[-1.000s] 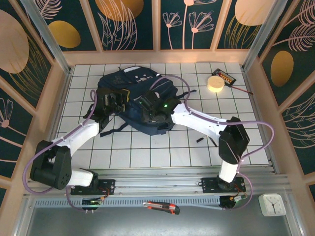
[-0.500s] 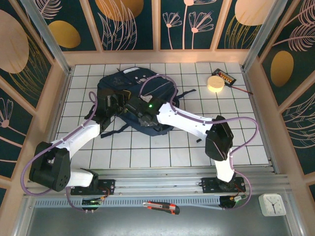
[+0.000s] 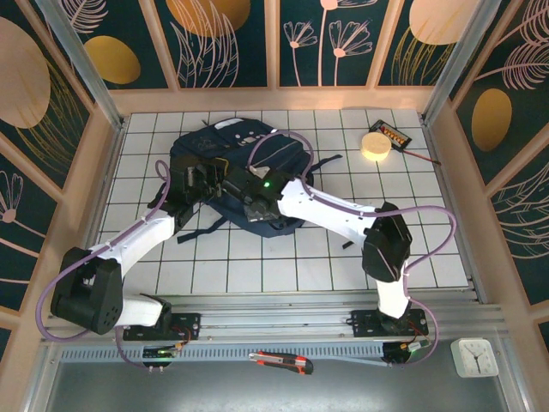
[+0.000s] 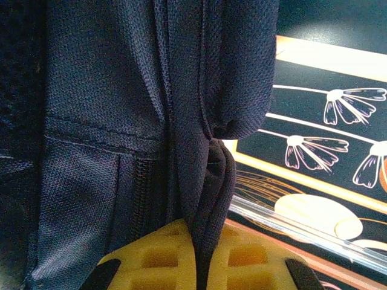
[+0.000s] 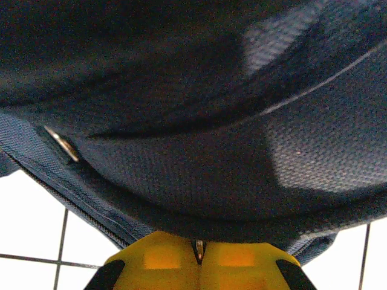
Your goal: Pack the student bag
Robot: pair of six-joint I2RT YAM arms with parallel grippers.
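You have one student bag (image 3: 233, 137), navy with thin pale stripes. It lies on the far left part of the white tiled table (image 3: 292, 268). Both arms reach onto its near side.

There are two grippers. The left gripper (image 4: 199, 257) is clamped on the bag: a thick fold of dark fabric runs down between its yellow fingers (image 4: 154, 257). From above you see this gripper (image 3: 211, 169) at the bag's left half.

The right gripper (image 5: 198, 254) has its yellow pads (image 5: 160, 257) pressed together right under the bag's lower seam. A sliver of metal is nipped between them; you cannot tell whether it is a zip pull. From above it sits just right of the left one (image 3: 237, 189).

Other things, one of each:
- a pale round disc (image 3: 374, 146) at the far right
- a small black device (image 3: 392, 134) with wires, just beyond the disc
- an orange-and-black cutter (image 3: 281, 361) on the near metal ledge
- a white clock (image 3: 473, 357) at the near right corner

Dark panels (image 3: 232, 43) painted with gold ovals and pale flowers close in the table on three sides.
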